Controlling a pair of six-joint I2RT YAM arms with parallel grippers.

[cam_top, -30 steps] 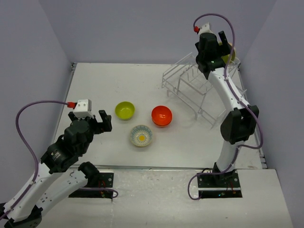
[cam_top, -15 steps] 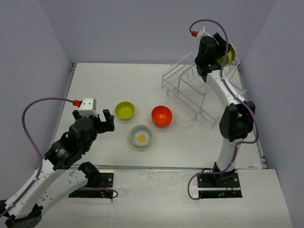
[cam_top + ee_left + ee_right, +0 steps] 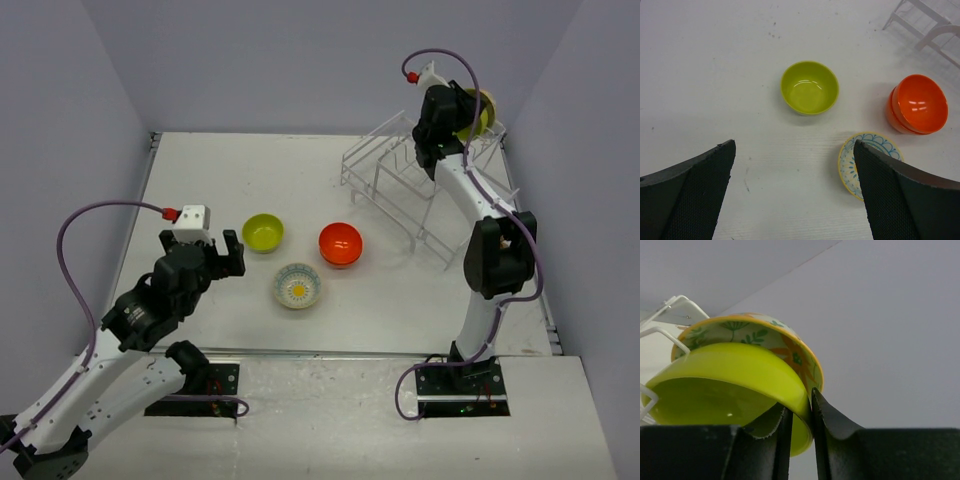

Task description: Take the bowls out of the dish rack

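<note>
At the back right stands the white wire dish rack [image 3: 400, 180]. On its upper tier a yellow-green bowl [image 3: 730, 375] leans on edge against a flower-patterned bowl [image 3: 765, 335]. My right gripper [image 3: 801, 410] is shut on the yellow-green bowl's rim, one finger inside and one outside. From above, that gripper [image 3: 462, 118] is high at the rack's far end. Four bowls sit on the table: yellow-green [image 3: 809, 88], two nested orange-red [image 3: 918, 104] and patterned [image 3: 850, 160]. My left gripper [image 3: 794, 145] hangs open and holds nothing, just short of them.
Walls close in the table on the left, back and right. The rack's lower tier [image 3: 385, 190] reaches toward the orange-red bowls [image 3: 340, 244]. The right arm's elbow [image 3: 500, 255] stands beside the rack's front right.
The right gripper has closed on the rim of the yellow-green bowl in the rack. The left arm has edged forward and right, toward the bowls on the table, still open.
</note>
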